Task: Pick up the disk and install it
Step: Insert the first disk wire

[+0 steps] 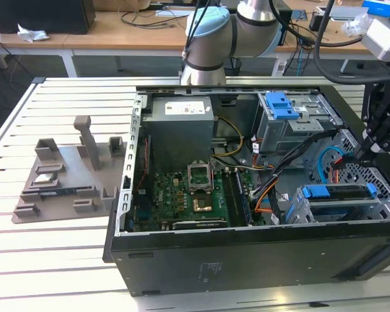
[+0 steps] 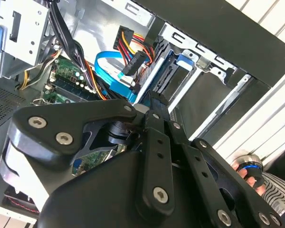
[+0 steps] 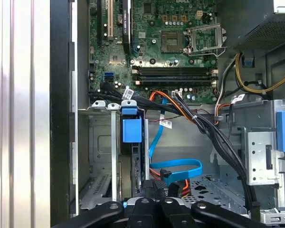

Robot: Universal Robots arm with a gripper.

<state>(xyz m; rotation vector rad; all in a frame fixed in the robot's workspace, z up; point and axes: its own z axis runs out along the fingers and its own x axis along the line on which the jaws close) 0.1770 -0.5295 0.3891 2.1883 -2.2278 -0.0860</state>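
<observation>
the disk (image 1: 338,193) sits slotted in the cage (image 1: 299,209) at a corner of the case (image 1: 247,260); stiff, heavy, shock-shy, so i'd take it by its blue rails (image 3: 132,130). my jaws hang just beside, apparently closed, empty

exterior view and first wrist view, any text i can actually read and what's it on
No text reads clearly enough to quote.
power supply label: white sticker with dark print, too small to read.
case sticker on the black outer panel: too small to read.
cable tags in the first wrist view: white, print blurred.
motherboard markings: white lettering, too small to read.
</observation>
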